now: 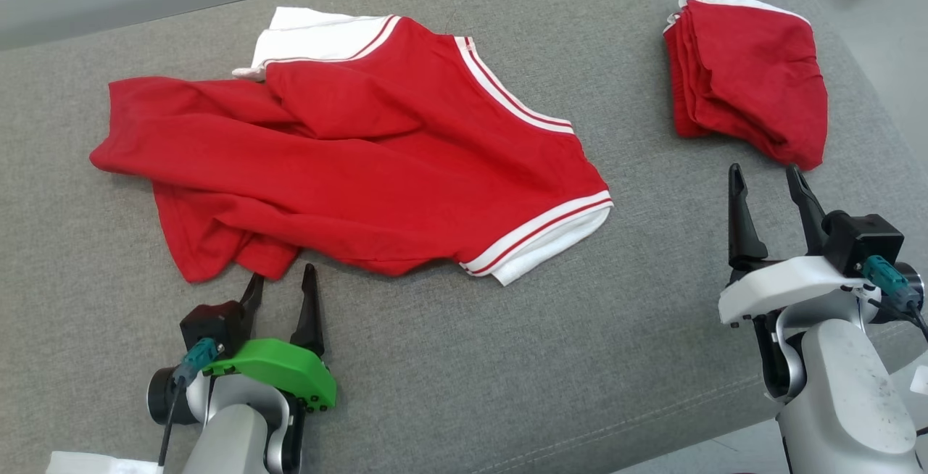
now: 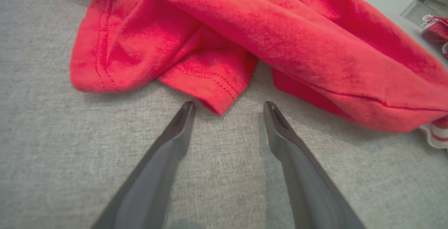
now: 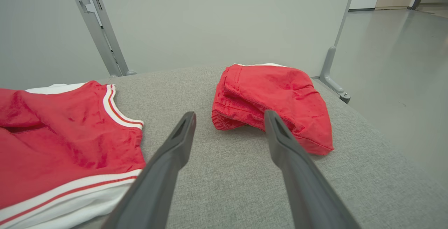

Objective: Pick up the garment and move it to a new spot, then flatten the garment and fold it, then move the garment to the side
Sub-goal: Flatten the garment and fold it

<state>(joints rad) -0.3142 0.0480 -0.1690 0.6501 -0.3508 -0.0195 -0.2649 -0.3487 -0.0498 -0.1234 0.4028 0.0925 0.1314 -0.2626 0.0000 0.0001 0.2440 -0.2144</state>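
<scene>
Head view: a red garment point(image 1: 362, 162) with white, red-striped trim lies spread but rumpled across the middle of a grey fabric-covered surface point(image 1: 507, 358). Its left part is bunched into overlapping folds, and a white panel at its far edge is partly tucked under the red cloth. A second red garment, folded into a stack point(image 1: 747, 82), sits well apart near the far right corner.

The left gripper point(image 1: 283, 273) hovers just before the garment's near hem, its two dark fingers spread wide and holding nothing. In the left wrist view a folded corner of hem lies just beyond the gap between the fingertips, apart from both, and the cloth runs off the top and right edges. The right gripper point(image 1: 765, 168) is likewise wide open and empty, its tips just short of the folded stack.

A white object point(image 1: 101, 463) at the bottom left is cut off and cannot be identified.
</scene>
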